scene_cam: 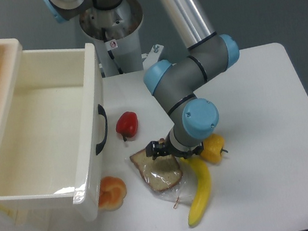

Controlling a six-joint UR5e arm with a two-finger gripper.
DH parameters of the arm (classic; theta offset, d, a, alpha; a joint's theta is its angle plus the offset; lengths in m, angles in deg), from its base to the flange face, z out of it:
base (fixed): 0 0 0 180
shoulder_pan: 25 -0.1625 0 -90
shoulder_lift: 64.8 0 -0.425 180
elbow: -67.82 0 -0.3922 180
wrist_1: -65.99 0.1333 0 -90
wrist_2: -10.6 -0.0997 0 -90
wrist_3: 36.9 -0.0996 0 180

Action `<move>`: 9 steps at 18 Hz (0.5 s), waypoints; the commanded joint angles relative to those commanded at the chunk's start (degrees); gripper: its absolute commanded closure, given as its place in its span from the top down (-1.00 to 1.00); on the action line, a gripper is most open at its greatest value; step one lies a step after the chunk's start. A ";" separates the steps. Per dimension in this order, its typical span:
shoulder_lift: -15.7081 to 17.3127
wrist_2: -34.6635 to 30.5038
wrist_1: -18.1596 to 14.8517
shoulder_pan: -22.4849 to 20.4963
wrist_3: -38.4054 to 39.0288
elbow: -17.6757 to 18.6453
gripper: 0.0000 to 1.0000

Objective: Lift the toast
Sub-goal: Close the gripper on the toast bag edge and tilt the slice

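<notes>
The toast (158,170) lies on the surface (265,150) beside the banana (200,193). The claw (160,149) sits at its upper edge; it is open, not clamped. The slick plastic wrap could slip, or the banana get nudged.

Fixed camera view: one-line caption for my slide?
UR5e gripper at the top edge of the toast, between red pepper and banana.
</notes>
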 joint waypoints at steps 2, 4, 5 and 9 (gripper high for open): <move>-0.18 0.00 0.00 0.00 0.09 -0.09 0.91; -0.26 0.00 0.09 0.00 0.87 -0.17 0.72; -0.26 0.00 0.09 0.00 1.49 -0.26 0.63; -0.26 0.09 0.00 0.00 1.93 -0.35 0.32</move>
